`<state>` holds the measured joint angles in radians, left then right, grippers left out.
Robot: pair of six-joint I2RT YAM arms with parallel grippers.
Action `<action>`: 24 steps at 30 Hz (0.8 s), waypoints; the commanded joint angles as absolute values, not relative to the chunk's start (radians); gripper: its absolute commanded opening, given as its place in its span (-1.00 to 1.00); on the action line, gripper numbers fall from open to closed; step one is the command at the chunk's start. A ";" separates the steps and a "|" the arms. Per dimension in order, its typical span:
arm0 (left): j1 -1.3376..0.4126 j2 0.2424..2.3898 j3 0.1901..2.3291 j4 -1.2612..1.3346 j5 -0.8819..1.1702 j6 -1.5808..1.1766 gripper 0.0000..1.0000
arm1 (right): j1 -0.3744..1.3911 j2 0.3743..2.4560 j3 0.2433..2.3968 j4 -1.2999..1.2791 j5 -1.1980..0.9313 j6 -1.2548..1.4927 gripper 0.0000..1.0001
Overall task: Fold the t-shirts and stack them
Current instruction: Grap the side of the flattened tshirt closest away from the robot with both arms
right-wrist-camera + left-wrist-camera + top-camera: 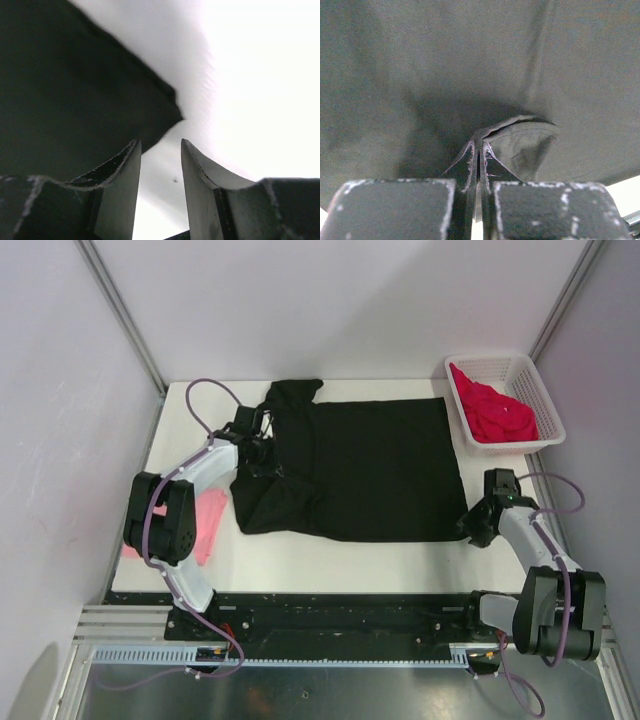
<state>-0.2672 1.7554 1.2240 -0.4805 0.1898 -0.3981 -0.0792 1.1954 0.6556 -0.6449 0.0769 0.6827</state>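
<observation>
Clamps the left gripper (479, 150) on a fold of the black t-shirt (370, 470), spread over the middle of the table (330, 565). Holds the right gripper (160, 145) apart beside that shirt's near right corner. Has the pink t-shirt (208, 520) at the left edge, the red t-shirt (492, 412) in the basket (495, 365), far right corner.

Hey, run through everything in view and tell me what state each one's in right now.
black t-shirt: spread flat, left side bunched.
pink t-shirt: lying flat, partly hidden.
red t-shirt: crumpled in the basket.
basket: upright.
left gripper: shut on the black t-shirt.
right gripper: open, at the black t-shirt's near right corner.
</observation>
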 commanded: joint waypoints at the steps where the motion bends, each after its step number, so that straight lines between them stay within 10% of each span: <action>1: -0.274 1.714 1.214 -0.461 0.204 -0.418 -1.00 | -0.158 1.142 0.628 -0.689 0.076 0.716 -0.17; 24: -0.276 1.694 1.190 -0.442 0.236 -0.419 -1.00 | -0.262 1.206 0.601 -0.530 -0.035 0.716 -0.40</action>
